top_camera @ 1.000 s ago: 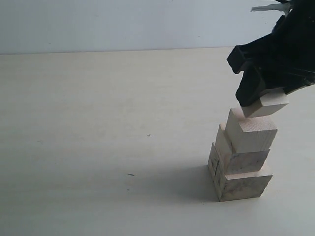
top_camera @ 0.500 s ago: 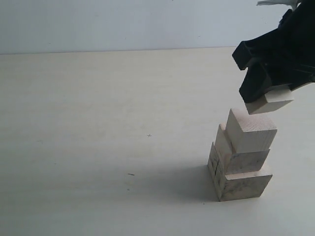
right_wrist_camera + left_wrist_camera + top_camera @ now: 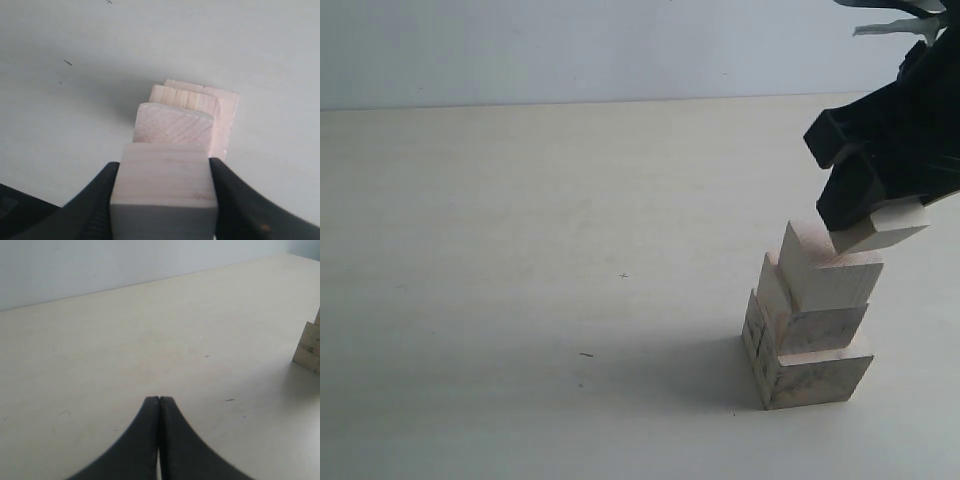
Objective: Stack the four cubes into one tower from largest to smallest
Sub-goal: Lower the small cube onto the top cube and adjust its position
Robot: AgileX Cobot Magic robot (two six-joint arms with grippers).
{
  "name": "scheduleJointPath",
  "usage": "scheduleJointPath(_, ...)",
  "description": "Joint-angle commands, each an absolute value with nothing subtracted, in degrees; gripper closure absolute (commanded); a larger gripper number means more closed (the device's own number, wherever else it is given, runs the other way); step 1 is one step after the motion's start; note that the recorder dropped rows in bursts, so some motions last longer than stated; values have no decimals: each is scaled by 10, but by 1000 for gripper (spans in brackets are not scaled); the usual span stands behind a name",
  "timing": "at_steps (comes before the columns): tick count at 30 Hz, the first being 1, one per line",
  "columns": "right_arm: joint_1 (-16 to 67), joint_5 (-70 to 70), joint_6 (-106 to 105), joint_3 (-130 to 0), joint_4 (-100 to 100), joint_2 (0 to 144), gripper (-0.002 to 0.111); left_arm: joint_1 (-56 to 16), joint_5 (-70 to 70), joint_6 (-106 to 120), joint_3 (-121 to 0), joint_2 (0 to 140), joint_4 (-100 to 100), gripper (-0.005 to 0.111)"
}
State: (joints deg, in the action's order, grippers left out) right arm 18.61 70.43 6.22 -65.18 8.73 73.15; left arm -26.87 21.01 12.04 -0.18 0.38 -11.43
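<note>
My right gripper [image 3: 164,169] is clamped on the smallest cube [image 3: 165,190], which sits squarely between the fingers [image 3: 95,202] with one on each side face. The three-cube stack [image 3: 815,330] lies just below the fingertips. I cannot tell whether the tilted cube touches it. My left gripper [image 3: 159,401] is pinched closed on nothing.

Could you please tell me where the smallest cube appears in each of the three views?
Exterior view: the smallest cube is at the right, held by the right hand at the top of the three-cube stack.
Left wrist view: not in it.
Right wrist view: the smallest cube fills the foreground, gripped between the black fingers.
Shared landmark: the largest cube.
</note>
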Motion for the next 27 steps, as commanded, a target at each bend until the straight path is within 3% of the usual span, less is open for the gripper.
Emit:
scheduleJointPath(1,187,700,61,-650,86,728,103,-266,207,121,0,0,-113,107)
scheduleJointPath(27,187,700,51,-650,89,760,102,-266,207,121,0,0,-113,107)
